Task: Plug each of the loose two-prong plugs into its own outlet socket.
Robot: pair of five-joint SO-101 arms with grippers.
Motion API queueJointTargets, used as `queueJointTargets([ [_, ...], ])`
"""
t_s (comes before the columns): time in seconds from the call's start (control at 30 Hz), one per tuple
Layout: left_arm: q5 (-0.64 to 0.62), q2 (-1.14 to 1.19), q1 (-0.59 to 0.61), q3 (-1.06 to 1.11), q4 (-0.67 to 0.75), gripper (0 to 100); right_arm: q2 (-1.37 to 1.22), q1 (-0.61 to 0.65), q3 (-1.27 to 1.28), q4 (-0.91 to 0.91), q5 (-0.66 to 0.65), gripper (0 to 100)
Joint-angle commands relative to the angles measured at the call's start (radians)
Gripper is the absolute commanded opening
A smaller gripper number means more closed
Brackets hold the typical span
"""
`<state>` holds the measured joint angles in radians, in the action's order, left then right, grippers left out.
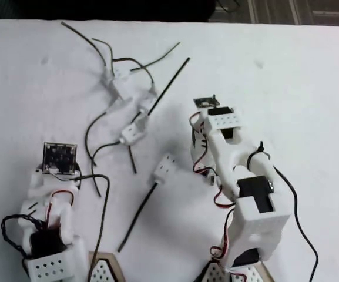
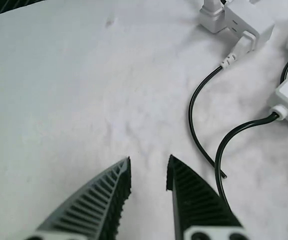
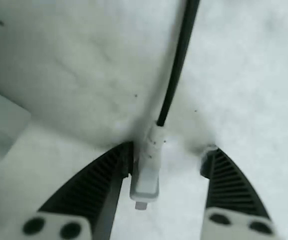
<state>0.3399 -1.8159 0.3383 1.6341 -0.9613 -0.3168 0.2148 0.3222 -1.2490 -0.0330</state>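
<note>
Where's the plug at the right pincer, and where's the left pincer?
plug (image 3: 147, 170): right wrist view, middle of its white body.
left pincer (image 2: 148, 162): left wrist view, midway between its fingertips.

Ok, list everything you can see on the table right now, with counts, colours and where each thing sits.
Table: one, white, under everything.
Socket blocks: at least four, white, mid-table between the arms and farther back.
Cords: several, black, trailing from the blocks.
Plug: one, white with a black cord, between the right gripper's fingers, against one of them.
Left gripper: one, grey and black fingers, open, over bare table.
Right gripper: one, dark fingers, open around the plug.
</note>
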Motion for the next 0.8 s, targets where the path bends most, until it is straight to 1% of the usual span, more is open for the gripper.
queueJointTargets([
  [0.0, 0.009, -0.005, -0.013, -0.006, 0.012, 14, -0.012, 0.022, -0.025, 0.016, 0.006, 10.8],
  [0.07, 0.009, -0.005, -0.013, -0.006, 0.012, 14, -0.012, 0.022, -0.043, 0.013, 0.000, 2.8],
  [0.1, 0.009, -0.005, -0.013, -0.006, 0.012, 14, -0.012, 0.022, -0.051, 0.010, 0.000, 0.9],
  [0.17, 0.009, -0.005, -0.013, -0.006, 0.012, 14, -0.012, 0.022, -0.054, 0.010, 0.000, 3.1],
  [0.23, 0.009, -0.005, -0.013, -0.006, 0.012, 14, -0.012, 0.022, -0.054, 0.010, 0.000, 1.4],
  [0.3, 0.009, -0.005, -0.013, -0.006, 0.012, 14, -0.010, 0.022, -0.057, -0.002, -0.002, 1.8],
  [0.4, 0.009, -0.005, -0.013, -0.005, 0.012, 14, 0.008, 0.044, -0.060, -0.071, -0.002, 1.7],
  [0.53, 0.009, -0.005, -0.013, -0.005, 0.012, 14, 0.096, 0.077, -0.054, -0.162, -0.002, 1.7],
  [0.63, 0.009, -0.005, -0.013, -0.005, 0.012, 14, 0.142, 0.081, -0.054, -0.160, -0.002, 1.7],
  [0.77, 0.009, -0.005, -0.013, -0.005, 0.012, 14, 0.125, 0.081, -0.052, -0.113, -0.002, 2.2],
])
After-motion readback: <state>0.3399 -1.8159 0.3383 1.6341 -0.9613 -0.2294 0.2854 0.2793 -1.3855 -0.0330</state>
